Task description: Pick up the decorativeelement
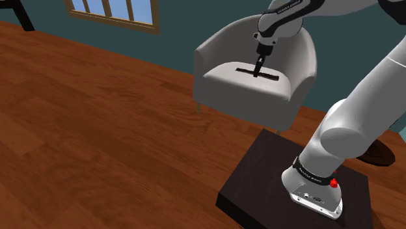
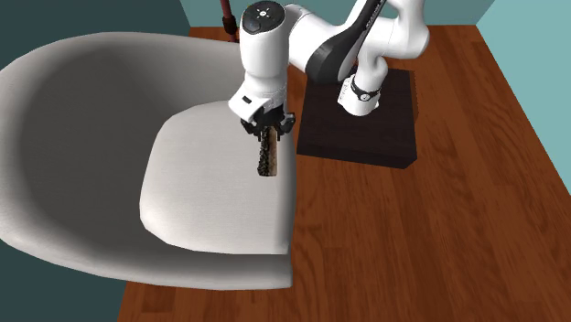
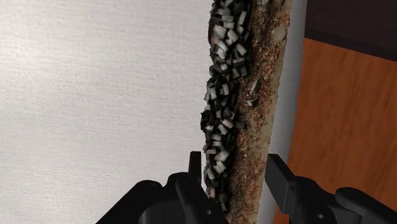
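The decorative element (image 3: 242, 102) is a long flat strip, half dark chips and half brown grit. It lies on the pale seat cushion (image 2: 210, 183) of a grey armchair, close to the seat's edge. My black gripper (image 3: 235, 175) points down onto it, with the strip running between the two fingers (image 3: 194, 170). Both fingers sit against its long sides. In the shoulder view the gripper (image 1: 259, 66) stands at the middle of the dark strip (image 1: 270, 76). From the second exterior view the gripper (image 2: 268, 128) covers the strip's (image 2: 267, 160) upper end.
The armchair's curved back and arms (image 1: 306, 55) wrap around the seat. Brown wooden floor (image 1: 97, 130) surrounds the chair. The dark stand (image 1: 260, 175) with the arm's base sits beside it. A window (image 1: 114, 13) is set in the teal wall.
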Motion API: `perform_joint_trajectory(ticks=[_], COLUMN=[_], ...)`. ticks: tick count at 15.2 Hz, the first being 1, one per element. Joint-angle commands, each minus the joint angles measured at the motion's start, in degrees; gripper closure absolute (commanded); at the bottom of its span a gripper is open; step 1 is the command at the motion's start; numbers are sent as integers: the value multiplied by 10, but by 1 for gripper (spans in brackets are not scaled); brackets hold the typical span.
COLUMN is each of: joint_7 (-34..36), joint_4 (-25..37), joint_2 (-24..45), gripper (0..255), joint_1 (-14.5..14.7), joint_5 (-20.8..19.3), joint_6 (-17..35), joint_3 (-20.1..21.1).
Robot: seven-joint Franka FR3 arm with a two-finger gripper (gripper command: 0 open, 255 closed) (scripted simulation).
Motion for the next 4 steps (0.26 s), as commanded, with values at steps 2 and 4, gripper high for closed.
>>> perform_joint_trajectory(ticks=[2,4], joint_7=[4,5], joint_4=[17,18], joint_2=[-8,-8], gripper=[255,255], joint_1=[1,1], joint_5=[-3,-4], joint_6=[-25,-26], joint_3=[4,4])
